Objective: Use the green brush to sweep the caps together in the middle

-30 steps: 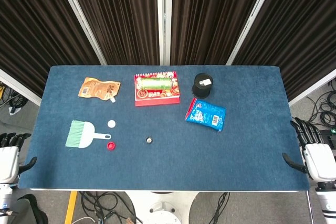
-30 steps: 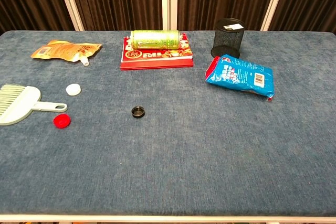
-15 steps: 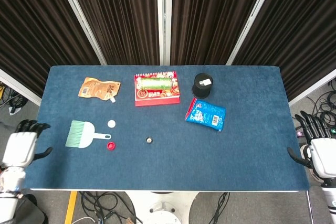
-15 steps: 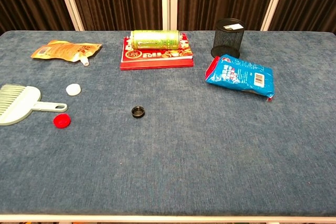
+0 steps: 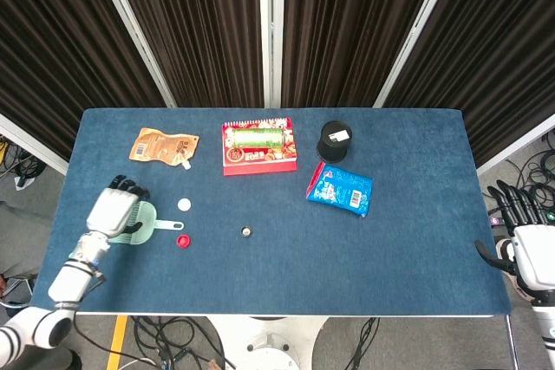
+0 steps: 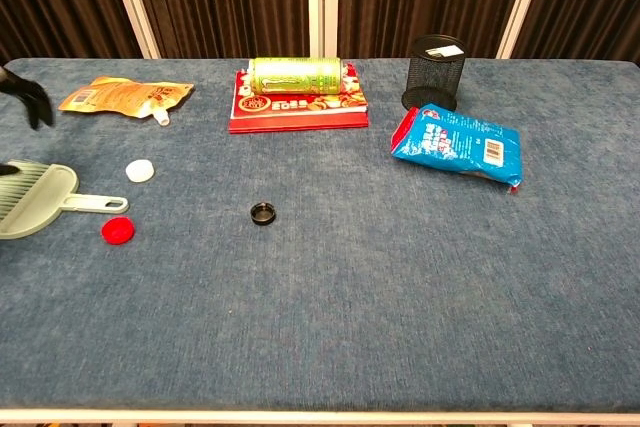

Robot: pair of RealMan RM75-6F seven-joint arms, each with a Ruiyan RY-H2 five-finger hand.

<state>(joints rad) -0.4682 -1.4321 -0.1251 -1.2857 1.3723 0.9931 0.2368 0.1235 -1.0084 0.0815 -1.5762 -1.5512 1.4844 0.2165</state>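
Note:
The green brush (image 5: pixel 149 217) lies flat at the table's left, its handle (image 6: pixel 93 204) pointing right. My left hand (image 5: pixel 115 209) hovers over its bristle end with fingers spread, holding nothing; only its dark fingertips (image 6: pixel 30 99) show in the chest view. A white cap (image 5: pixel 184 204) lies just right of the brush, a red cap (image 5: pixel 183 241) below the handle tip, and a small black cap (image 5: pixel 246 231) nearer the table's middle. My right hand (image 5: pixel 525 251) hangs empty, with fingers apart, off the table's right edge.
Along the back lie an orange pouch (image 5: pixel 163 146), a red box with a green can on it (image 5: pixel 258 145) and a black mesh cup (image 5: pixel 334 140). A blue snack bag (image 5: pixel 340 188) lies right of centre. The blue table (image 5: pixel 364 275) has a near edge.
My left hand has come down from beside the table's left edge and moved right, over the brush. The right hand has barely shifted. The caps and brush lie where they were.

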